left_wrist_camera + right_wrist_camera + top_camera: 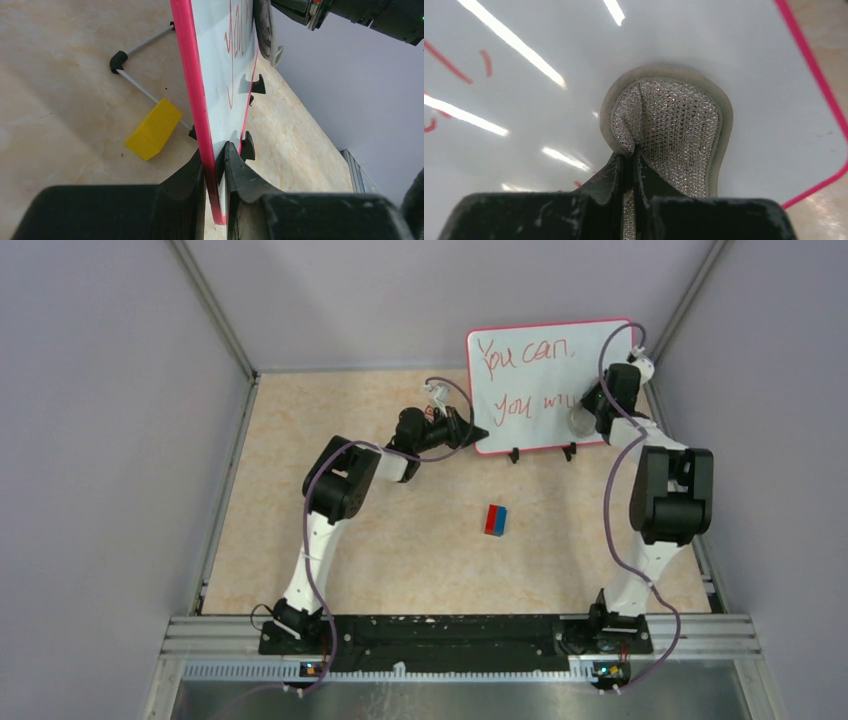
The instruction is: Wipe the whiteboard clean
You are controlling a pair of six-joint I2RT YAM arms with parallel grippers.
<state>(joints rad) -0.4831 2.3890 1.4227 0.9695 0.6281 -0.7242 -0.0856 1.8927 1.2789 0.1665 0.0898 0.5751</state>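
First, noted left end effector (pixel 478 433) clenched on the lower left frame edge of the whiteboard (pixel 535 350). Logged red-and-blue block (pixel 496 520) lying mid-table (pixel 350 540), apart from the board. Found whiteboard upright at far right, red handwriting on it. Recorded right end effector (pixel 633 160) grasping a grey mesh pad (pixel 679 125), held against the board's lower right.

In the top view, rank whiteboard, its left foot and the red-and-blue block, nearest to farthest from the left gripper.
1. Whiteboard: lower left corner clamped in the jaws of the left gripper.
2. Left foot: just right, under the board.
3. Red-and-blue block: mid-table, toward the bases.
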